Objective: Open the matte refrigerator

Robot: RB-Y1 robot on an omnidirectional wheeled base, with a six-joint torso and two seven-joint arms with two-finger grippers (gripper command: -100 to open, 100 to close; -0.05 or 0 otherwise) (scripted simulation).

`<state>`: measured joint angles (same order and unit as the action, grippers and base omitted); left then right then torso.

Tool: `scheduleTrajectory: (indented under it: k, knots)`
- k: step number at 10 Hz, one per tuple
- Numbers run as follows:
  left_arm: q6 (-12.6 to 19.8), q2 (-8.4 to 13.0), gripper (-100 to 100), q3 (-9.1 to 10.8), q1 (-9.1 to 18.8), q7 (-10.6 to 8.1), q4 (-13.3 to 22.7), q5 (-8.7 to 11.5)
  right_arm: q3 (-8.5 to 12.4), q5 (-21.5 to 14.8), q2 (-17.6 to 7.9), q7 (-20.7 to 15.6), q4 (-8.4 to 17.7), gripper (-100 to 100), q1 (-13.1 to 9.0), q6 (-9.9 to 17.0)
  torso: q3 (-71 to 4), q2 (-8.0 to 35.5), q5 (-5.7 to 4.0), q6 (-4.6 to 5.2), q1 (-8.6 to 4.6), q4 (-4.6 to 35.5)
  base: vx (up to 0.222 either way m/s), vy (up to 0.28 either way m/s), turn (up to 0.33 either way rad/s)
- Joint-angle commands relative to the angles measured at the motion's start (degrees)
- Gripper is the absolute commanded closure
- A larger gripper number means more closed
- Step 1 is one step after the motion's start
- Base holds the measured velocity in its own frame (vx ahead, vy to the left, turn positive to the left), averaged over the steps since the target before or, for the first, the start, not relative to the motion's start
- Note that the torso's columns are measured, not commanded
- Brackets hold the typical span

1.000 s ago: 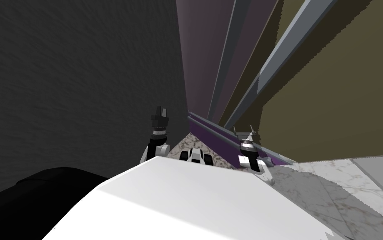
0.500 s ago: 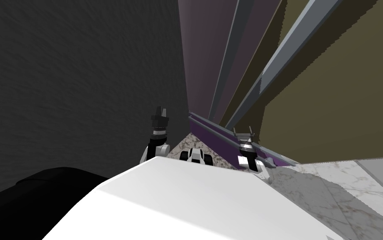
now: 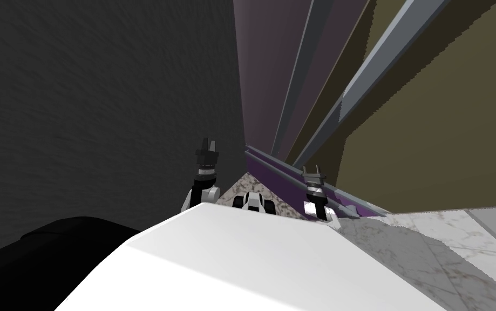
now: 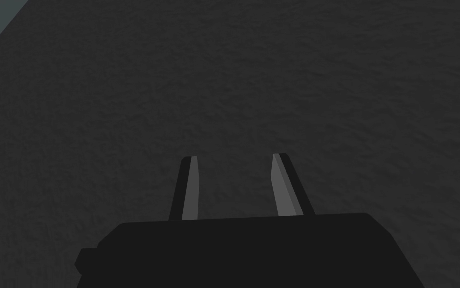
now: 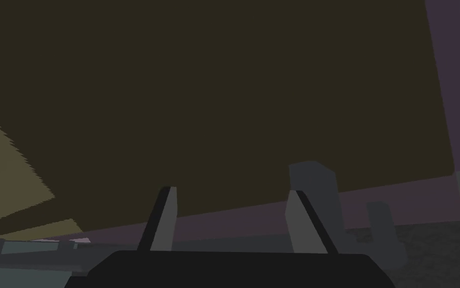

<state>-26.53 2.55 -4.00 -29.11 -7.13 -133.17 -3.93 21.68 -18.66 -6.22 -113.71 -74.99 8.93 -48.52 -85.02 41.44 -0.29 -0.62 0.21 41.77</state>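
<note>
Right up close to the refrigerator (image 3: 430,135) here. Its front rises ahead and to the right: a dull olive door panel, a purplish panel (image 3: 265,65) beside it, and long grey bar handles (image 3: 371,70) running up between them. Low down, a purple strip (image 3: 265,171) crosses the base of that front, and the right gripper (image 3: 313,171) sits higher up, well above the marble floor (image 3: 430,243). Seen from that wrist, its fingers (image 5: 166,220) stand well apart with nothing between them and point at the shadowed olive panel. A grey handle post (image 5: 319,182) stands just behind one finger; whether they touch, I cannot tell. A low grey rail (image 5: 28,255) runs off to the other side. Over on the left, the left gripper (image 3: 208,143) is held up before a broad dark grey textured surface (image 3: 106,108). Its fingers are parted too, with a narrower, empty gap, and are aimed straight at that flat dark face.
</note>
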Motion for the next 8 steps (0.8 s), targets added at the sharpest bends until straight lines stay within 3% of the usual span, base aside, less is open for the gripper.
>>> scheduleTrajectory:
  k: [1, 2, 5, 6, 8]
  knots:
    - [0.0, 0.0, 0, 0.00, 0.0, 0.00, 0.0, 0.0, 0.3, -1.4, 4.0, -1.7, 1.5, -100, -0.4, -0.1, 0.1, 0.1, 0.00, -0.02, 0.05, 0.0, 0.000, 0.013, 0.007]
    - [0.0, 0.0, 0, 0.00, 0.0, 0.00, 0.0, 0.0, 0.3, -1.4, 4.0, -1.7, 1.5, -100, -0.4, -0.1, 0.1, 0.2, 0.01, 0.00, 0.08, 0.0, -0.005, 0.005, -0.003]
    - [0.0, 0.0, 0, 0.00, 0.0, 0.00, 0.0, 0.0, 0.8, -1.8, 7.4, -2.4, 1.9, -100, -0.7, -0.3, 0.2, 0.3, 0.07, -0.05, 0.24, 0.1, 0.001, -0.001, 0.005]
    - [0.0, 0.0, 0, 0.00, 0.0, 0.00, 0.0, 0.0, 1.5, -1.4, 6.4, -2.3, 1.7, -100, -0.7, -0.5, 0.2, 0.3, 0.08, -0.10, 0.28, 0.1, -0.010, -0.013, -0.041]
    - [0.0, 0.0, 0, 0.00, 0.0, 0.00, 0.0, 0.0, 2.0, -1.3, 5.4, -1.5, 0.7, -100, -1.9, 1.6, 0.1, 0.2, 0.10, 0.12, -0.02, 0.2, 0.005, -0.009, -0.067]
